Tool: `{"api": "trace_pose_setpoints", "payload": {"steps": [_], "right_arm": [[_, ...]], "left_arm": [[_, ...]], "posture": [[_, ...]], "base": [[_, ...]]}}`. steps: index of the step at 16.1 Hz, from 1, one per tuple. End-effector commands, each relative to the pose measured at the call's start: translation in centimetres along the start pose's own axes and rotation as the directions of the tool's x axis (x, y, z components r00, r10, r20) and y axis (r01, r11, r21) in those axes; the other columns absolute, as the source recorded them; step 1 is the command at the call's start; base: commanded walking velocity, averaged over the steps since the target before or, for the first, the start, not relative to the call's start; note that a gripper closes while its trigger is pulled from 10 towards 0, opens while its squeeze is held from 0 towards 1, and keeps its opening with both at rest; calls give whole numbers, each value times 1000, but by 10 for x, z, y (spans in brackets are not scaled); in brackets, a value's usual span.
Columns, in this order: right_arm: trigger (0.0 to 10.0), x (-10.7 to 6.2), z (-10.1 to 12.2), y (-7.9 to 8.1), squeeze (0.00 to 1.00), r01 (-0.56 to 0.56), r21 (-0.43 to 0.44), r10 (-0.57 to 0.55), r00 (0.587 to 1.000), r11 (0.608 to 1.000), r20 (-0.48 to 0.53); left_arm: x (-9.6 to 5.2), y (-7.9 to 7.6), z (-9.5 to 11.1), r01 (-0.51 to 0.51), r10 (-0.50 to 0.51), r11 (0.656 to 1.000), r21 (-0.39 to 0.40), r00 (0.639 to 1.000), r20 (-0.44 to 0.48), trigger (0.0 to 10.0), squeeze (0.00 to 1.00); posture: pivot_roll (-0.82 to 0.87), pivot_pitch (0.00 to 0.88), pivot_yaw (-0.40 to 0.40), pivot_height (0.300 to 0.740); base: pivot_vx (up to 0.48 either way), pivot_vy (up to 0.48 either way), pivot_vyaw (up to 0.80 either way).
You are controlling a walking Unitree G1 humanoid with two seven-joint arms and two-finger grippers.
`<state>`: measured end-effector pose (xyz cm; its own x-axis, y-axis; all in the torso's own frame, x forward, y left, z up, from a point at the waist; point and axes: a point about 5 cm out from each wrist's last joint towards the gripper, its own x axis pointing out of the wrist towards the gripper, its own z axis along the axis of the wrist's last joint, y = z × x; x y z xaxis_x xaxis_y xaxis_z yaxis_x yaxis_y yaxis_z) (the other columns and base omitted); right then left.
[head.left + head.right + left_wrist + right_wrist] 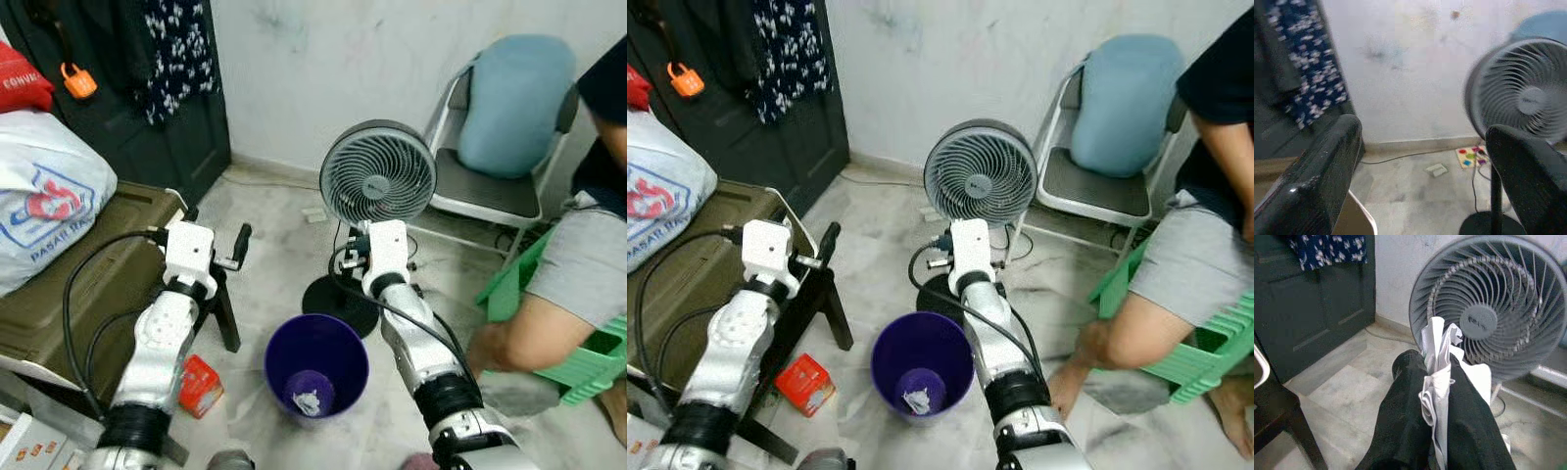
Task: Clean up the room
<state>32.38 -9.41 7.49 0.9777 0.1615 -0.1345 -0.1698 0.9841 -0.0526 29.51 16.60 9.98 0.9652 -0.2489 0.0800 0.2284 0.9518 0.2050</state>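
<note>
A crumpled piece of white paper (pixel 1437 382) is pinched between the two black fingers (pixel 1400 431) of the right gripper (pixel 1437 396), which are closed tight on it so that the sheet sticks out past the tips in front of the grey fan (pixel 1488 313). Seen from the head, that right gripper (pixel 358 243) is raised at the centre of the scene, just before the fan's grille and above the far rim of the purple bin (pixel 316 364), which stands on the pale marble floor (pixel 274 255) at about six o'clock from the fan. Some white scrap already lies in the bottom of the bin. The left gripper (pixel 1420 161) is held up at about eleven o'clock from the bin, its fingers (pixel 1312 181) spread wide with nothing between them. A red carton (pixel 201 385) lies on the floor beside the left arm, at about eight o'clock from the bin. An olive crate (pixel 88 284) sits further out at nine o'clock, bearing a white printed bag (pixel 44 196). At two o'clock a folding chair (pixel 485 191) carries a blue cushion (pixel 514 103), and a person (pixel 578 264) sits on a green stool (pixel 578 357) at three o'clock.
</note>
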Motion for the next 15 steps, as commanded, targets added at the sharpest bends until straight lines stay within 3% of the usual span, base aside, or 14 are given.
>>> {"api": "trace_pose_setpoints", "payload": {"steps": [1, 4, 7, 8, 12, 15], "right_arm": [[10000, 2, -6, -2, 0, 33, 0, -33, 998, 999, -58], [10000, 0, -25, -13, 0, 149, 35, -140, 971, 988, -195], [10000, -4, -37, -18, 0, 194, 5, -186, 949, 981, -253], [10000, -5, -40, -18, 0, 206, 2, -198, 943, 978, -268], [10000, -10, -52, -20, 0, 263, -9, -252, 915, 965, -314], [10000, -8, -58, -22, 0, 291, -5, -274, 894, 957, -355]], "left_arm": [[-8, 0, -6, 60, -59, 998, 33, 998, -28, 10000, 0], [-24, -6, -9, 241, -239, 970, 27, 969, -65, 10000, 0], [-38, -20, -7, 413, -410, 910, 15, 907, -99, 10000, 0], [-42, -21, -5, 432, -427, 901, 33, 898, -102, 10000, 0], [-59, -15, -2, 366, -360, 930, 24, 924, -129, 10000, 0], [-80, -26, 2, 459, -444, 886, 63, 881, -165, 10000, 0]], "posture": [[131, 0, -10, 740], [144, 0, 8, 740], [147, 0, 30, 740], [153, 0, 40, 740], [189, 0, 81, 740], [239, 9, 96, 740]], "base": [[0, 0, 0], [0, 0, 0], [0, 0, 0], [0, 0, 0], [0, 0, 0], [0, 0, 0]]}}
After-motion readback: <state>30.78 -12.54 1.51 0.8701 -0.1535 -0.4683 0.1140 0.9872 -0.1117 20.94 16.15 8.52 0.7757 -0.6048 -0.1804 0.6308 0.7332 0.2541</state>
